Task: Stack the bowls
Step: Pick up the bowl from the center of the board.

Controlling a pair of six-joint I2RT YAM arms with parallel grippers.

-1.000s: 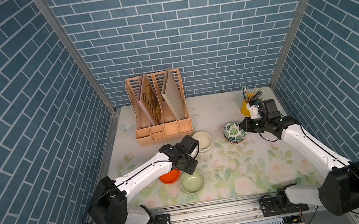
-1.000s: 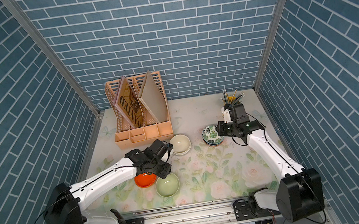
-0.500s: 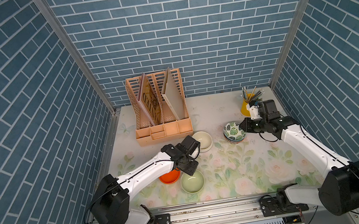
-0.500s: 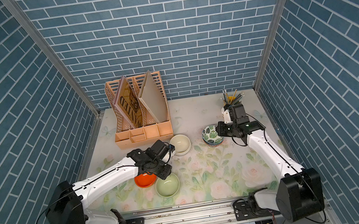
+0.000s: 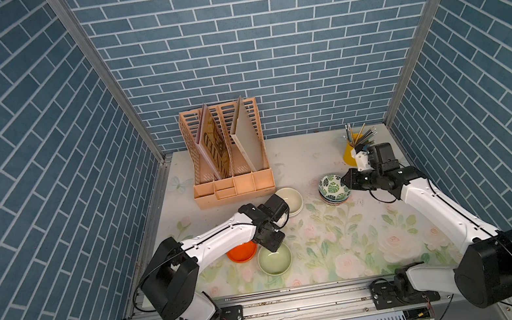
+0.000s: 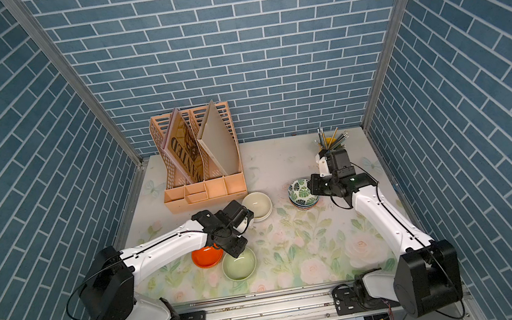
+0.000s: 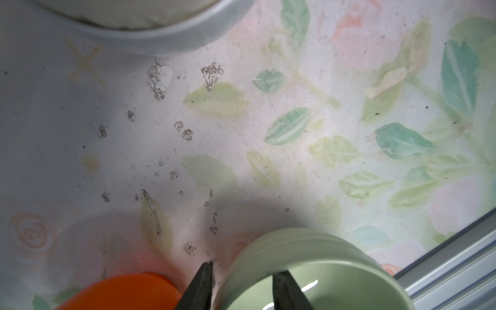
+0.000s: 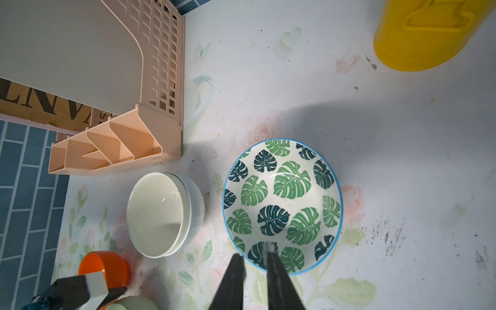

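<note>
A pale green bowl [image 5: 275, 259] [image 6: 239, 263] [image 7: 308, 241] stands near the front, beside an orange bowl [image 5: 242, 251] [image 7: 120, 290]. My left gripper [image 5: 271, 239] [image 7: 243, 268] is open and astride the green bowl's rim, one finger inside and one outside. A cream bowl [image 5: 289, 200] [image 8: 155, 214] sits nested in a white bowl. At the right a green-leaf bowl [image 5: 333, 187] [image 8: 281, 201] lies on top of other patterned bowls [image 5: 336, 201]. My right gripper [image 5: 347, 184] [image 8: 253, 252] is partly open above the leaf bowl's near rim.
A peach file organizer [image 5: 229, 161] with boards stands at the back left. A yellow pencil cup [image 5: 349, 150] [image 8: 429, 35] is just behind my right wrist. The metal rail [image 5: 269, 306] runs along the front edge, close to the green bowl.
My left jaws have narrowed a little around the pale green bowl's rim. The right arm and the leaf bowl have not visibly moved.
</note>
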